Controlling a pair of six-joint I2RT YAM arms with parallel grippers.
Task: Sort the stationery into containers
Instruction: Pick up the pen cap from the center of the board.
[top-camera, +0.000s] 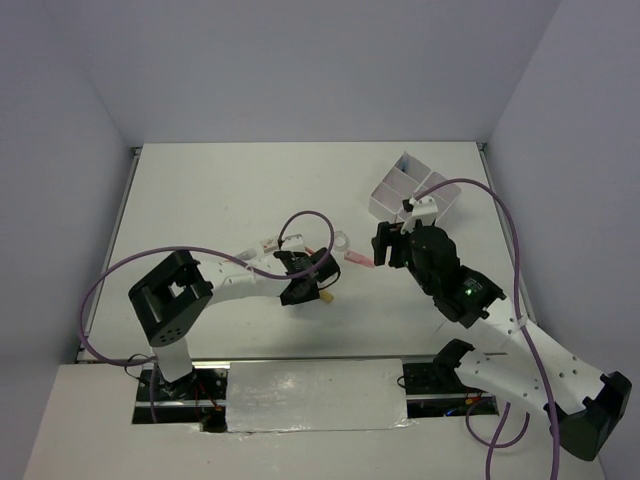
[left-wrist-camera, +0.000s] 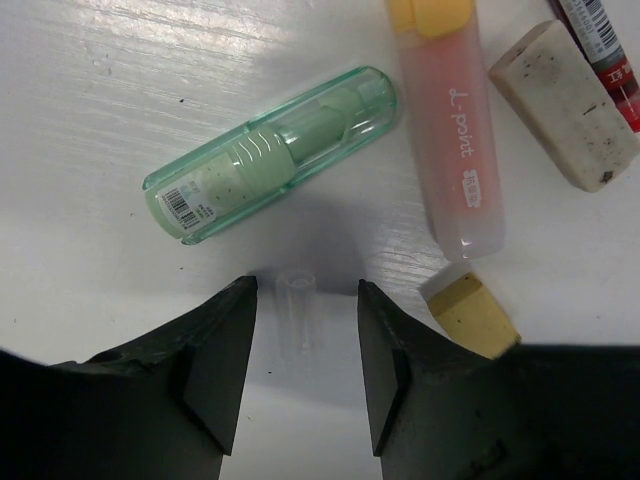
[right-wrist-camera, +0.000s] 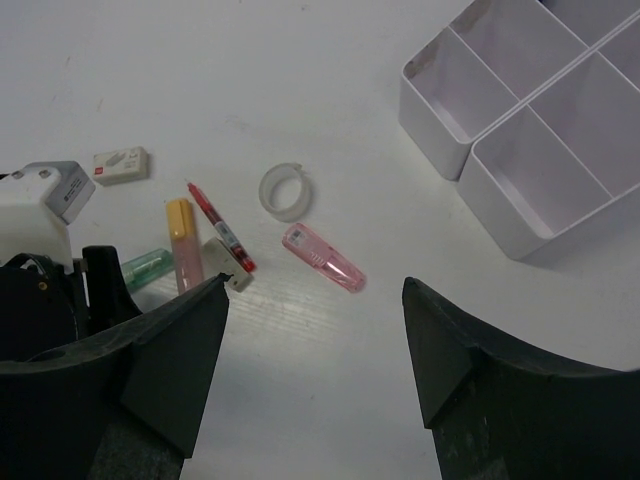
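Jaws of the left gripper (left-wrist-camera: 304, 300) are standing apart, straddling one clear cap (left-wrist-camera: 297, 312) just beside the green marker (left-wrist-camera: 270, 155), apparently lining up a pinch. Beside that marker are lying one highlighter (left-wrist-camera: 455, 150), two erasers (left-wrist-camera: 565, 105), one red pen (left-wrist-camera: 605, 50). Right gripper (right-wrist-camera: 315, 290) is hovering open nearby; one six-compartment box (right-wrist-camera: 432, 125) is sitting well beyond, looking mostly unfilled.

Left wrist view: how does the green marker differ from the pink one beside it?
The green marker is clear green throughout; the pink marker has a yellow cap. The green marker lies slanted across the view; the pink marker points nearly straight up it. Both lie flat on the table, ungripped.
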